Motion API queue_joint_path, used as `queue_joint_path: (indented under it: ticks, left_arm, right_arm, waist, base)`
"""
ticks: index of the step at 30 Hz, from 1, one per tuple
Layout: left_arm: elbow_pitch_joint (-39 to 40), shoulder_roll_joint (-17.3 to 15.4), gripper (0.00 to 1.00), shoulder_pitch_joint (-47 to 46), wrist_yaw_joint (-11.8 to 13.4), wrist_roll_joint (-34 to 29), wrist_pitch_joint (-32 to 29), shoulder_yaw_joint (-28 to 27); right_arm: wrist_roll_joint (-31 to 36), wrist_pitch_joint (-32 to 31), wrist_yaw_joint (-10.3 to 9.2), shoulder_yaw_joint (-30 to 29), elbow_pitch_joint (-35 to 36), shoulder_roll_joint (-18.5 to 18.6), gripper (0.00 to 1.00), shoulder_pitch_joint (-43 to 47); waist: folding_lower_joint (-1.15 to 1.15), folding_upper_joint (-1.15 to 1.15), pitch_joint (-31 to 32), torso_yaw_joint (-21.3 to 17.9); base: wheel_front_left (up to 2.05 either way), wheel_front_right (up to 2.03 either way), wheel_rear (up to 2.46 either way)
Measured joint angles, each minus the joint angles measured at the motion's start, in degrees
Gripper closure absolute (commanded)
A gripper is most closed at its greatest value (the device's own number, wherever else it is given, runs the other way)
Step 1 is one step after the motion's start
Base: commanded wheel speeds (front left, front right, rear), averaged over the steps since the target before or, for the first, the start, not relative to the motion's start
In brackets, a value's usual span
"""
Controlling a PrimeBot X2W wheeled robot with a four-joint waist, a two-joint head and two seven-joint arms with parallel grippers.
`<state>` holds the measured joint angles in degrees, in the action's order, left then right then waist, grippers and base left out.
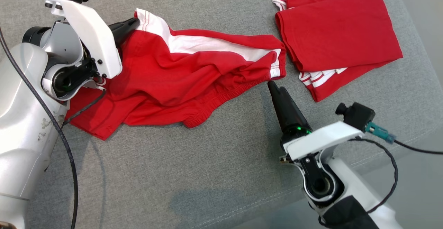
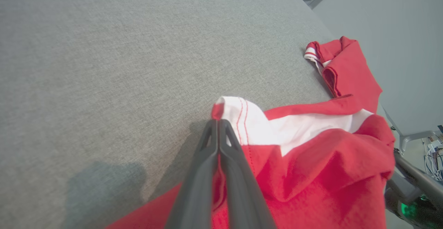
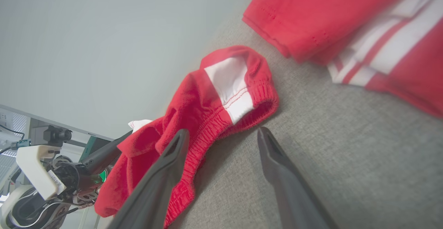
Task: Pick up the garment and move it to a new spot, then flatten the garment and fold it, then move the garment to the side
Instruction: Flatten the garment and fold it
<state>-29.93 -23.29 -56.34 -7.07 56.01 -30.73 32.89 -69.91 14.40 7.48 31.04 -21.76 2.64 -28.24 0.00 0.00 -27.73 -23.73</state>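
We log the left pincer (image 1: 133,23) with its fingers (image 2: 199,180) pressed together, clamped on the white-trimmed hem corner of the red garment (image 1: 180,76). In the left wrist view a fold of red cloth shows pinched between them.

From that grip the garment runs off toward the right pincer (image 1: 276,88). It is crumpled, with its white side stripe facing up, and it lies on the grey cloth surface (image 1: 207,173). Part of it lies under the left arm.

On the right pincer the fingers (image 3: 162,173) stand wide apart with nothing between them. Its tips sit just short of the garment's elastic waistband end. In the right wrist view the waistband lies just beside one finger, and we cannot tell whether the two touch.

A second red piece (image 1: 337,31), folded and with white stripes at its edges, lies beyond the right pincer and off to its outer side. A narrow strip of bare surface separates it from the held garment.
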Motion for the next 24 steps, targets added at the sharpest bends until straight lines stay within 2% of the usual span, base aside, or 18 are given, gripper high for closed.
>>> queue_joint_path:
  ticks: [13,14,15,16,18,20,24]
  left_arm:
    - [-0.1,0.1,1.00,-0.6,0.0,0.0,0.0,0.7]
    - [-0.1,0.1,1.00,-0.7,0.0,0.0,0.0,0.7]
    - [-0.1,0.1,1.00,-0.9,0.0,0.0,0.0,0.8]
    - [-0.1,0.2,1.00,-0.9,0.0,0.0,0.0,0.9]
    - [-0.2,0.1,1.00,-1.4,0.0,0.0,0.0,0.9]
    - [-0.2,0.0,1.00,-1.6,0.0,0.0,0.0,0.9]
    - [-0.3,0.0,1.00,-1.7,0.0,0.0,0.0,1.2]
  right_arm:
    - [-9.8,0.0,0.00,-2.0,-3.4,0.2,0.00,-5.0]
    - [-10.2,0.0,0.00,-2.1,-3.5,0.2,0.05,-5.3]
    - [-10.6,0.0,0.00,-2.0,-3.4,0.3,0.16,-5.6]
    - [-12.3,0.0,0.00,-1.5,-3.4,0.5,0.20,-5.8]
    - [-12.7,0.0,-0.02,-0.9,-4.1,0.5,0.20,-6.7]
    - [-13.6,0.0,-0.07,-0.1,-4.7,0.8,0.29,-7.6]
    - [-14.3,0.0,-0.08,0.7,-5.4,0.9,0.33,-8.9]
  waist:
    - [0.00,0.00,-1.4,0.7]
    - [0.00,0.00,-1.5,0.8]
    - [0.00,0.00,-1.6,0.8]
    - [0.00,0.00,-1.7,0.9]
    - [0.00,0.00,-1.9,0.9]
    - [0.00,0.00,-2.0,1.0]
    - [0.00,0.00,-2.2,1.1]
  base:
    - [0.00,0.00,0.00]
    - [0.00,0.00,0.00]
    - [0.00,0.00,0.00]
    - [0.00,0.00,0.00]
    - [0.00,0.00,0.00]
    - [0.00,0.00,0.00]
    - [0.00,0.00,0.00]
